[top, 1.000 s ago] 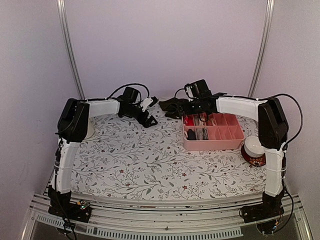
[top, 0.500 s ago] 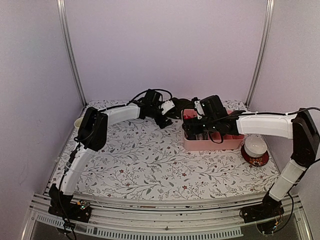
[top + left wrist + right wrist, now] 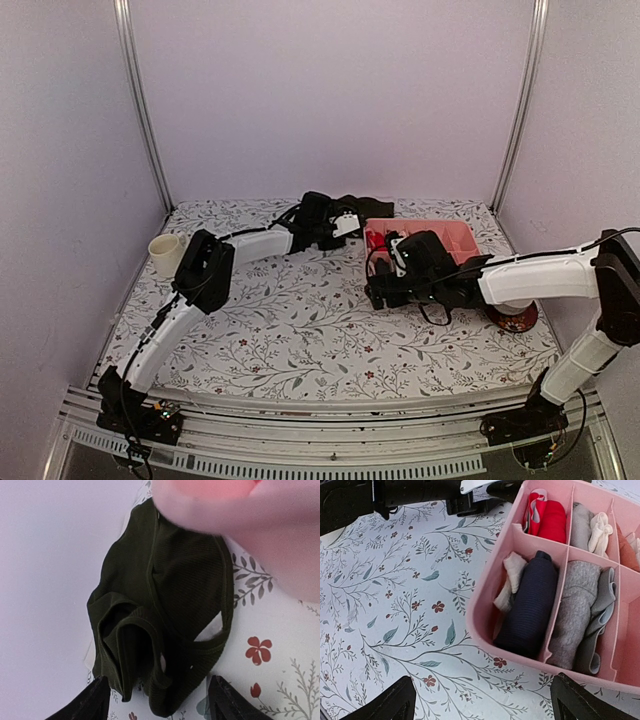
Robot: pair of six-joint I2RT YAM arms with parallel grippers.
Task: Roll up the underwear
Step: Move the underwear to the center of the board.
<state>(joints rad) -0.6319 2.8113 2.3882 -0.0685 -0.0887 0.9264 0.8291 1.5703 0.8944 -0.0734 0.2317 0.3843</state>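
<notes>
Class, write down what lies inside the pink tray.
Rolled cloths: a red one, a navy one beside a cream piece, grey ones, a whitish one. The tray's other compartments are empty, and their floor is showing.

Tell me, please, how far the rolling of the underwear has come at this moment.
Done: rolled pieces, among them a red roll, a dark navy roll and a grey roll, sit in compartments of the pink tray. In hand: the left gripper hangs open over the olive garment, which lies crumpled beside the tray, not yet gripped. The right gripper is open and empty. Left: rolling that olive piece.
</notes>
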